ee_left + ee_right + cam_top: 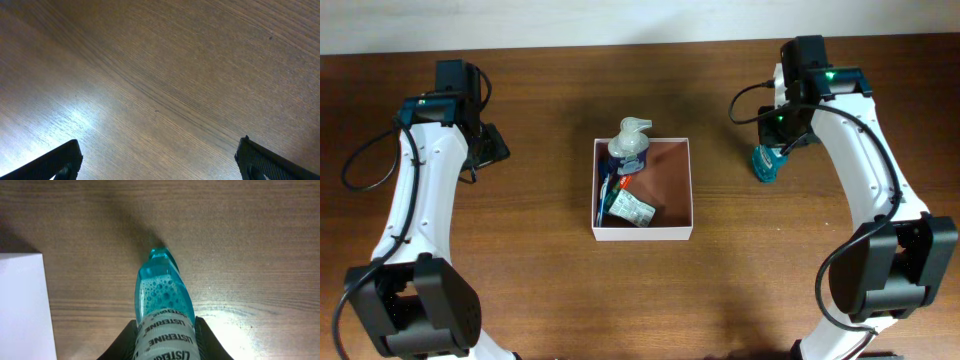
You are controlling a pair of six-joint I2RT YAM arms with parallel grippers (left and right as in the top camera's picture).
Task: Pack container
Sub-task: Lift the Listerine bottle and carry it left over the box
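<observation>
The container (642, 236) is a square white-walled box with a reddish-brown inside, at the table's middle; its white wall (20, 305) also shows in the right wrist view. A teal mouthwash bottle (765, 163) stands on the table to its right. My right gripper (778, 148) comes down over the bottle, and in the wrist view the right gripper (165, 332) has a black finger (202, 337) pressed on each side of the bottle (162, 295). My left gripper (490, 145) is far left of the box; the left gripper (160, 160) is open over bare wood.
Inside the container, along its left side, lie a clear pump bottle (628, 145) and some small toiletry tubes (630, 208). The box's right half shows bare brown floor (670, 185). The wooden table (550, 290) spreads all round.
</observation>
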